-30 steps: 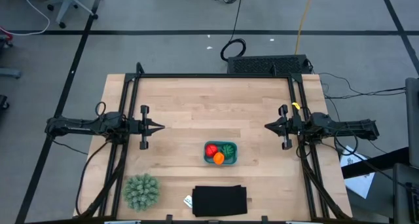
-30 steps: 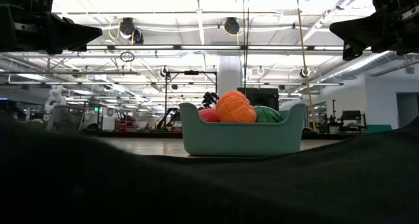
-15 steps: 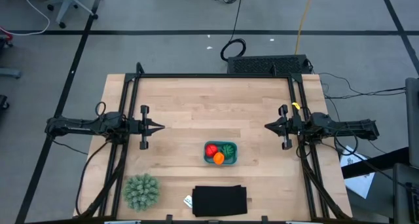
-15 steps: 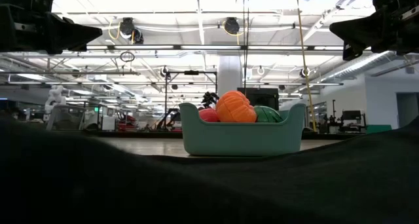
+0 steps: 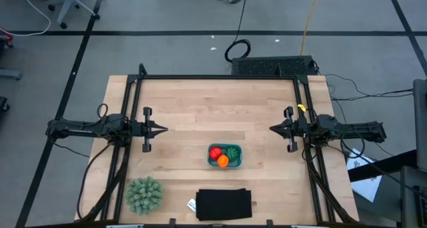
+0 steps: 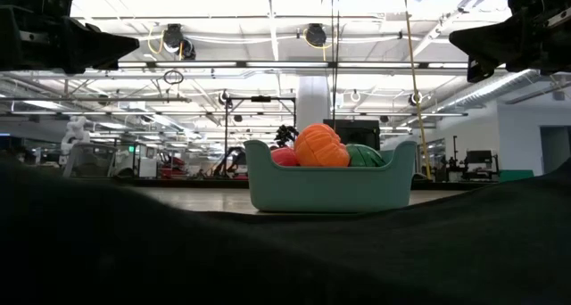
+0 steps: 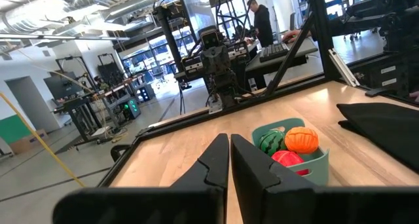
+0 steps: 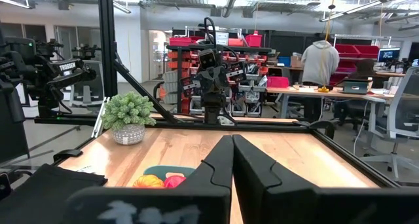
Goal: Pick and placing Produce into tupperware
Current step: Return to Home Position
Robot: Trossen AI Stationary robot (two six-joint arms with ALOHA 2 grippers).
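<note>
Light wood table point(image 5: 200, 115), black metal frame point(image 5: 220, 77) along its far edge and both sides. Near edge, left: spiky green plant point(image 5: 144, 195) in a pale pot. To its right, flat black pad point(image 5: 224, 204), lying square to the near edge; small white tag point(image 5: 191, 205) just beside the pad's left end. Plant and pad apart.

Off the table, on the floor: black grille box point(image 5: 272, 66) against the far edge, coiled black cable point(image 5: 237, 50) next to it, yellow cable point(image 5: 310, 18) running away from it, chair base point(image 5: 75, 5) far left, paper sheets point(image 5: 365, 184) at right.

Room behind: person in dark top point(image 7: 262, 22) standing at a desk, person in grey hoodie point(image 8: 320, 61) back turned, rack with red bins point(image 8: 180, 40).
</note>
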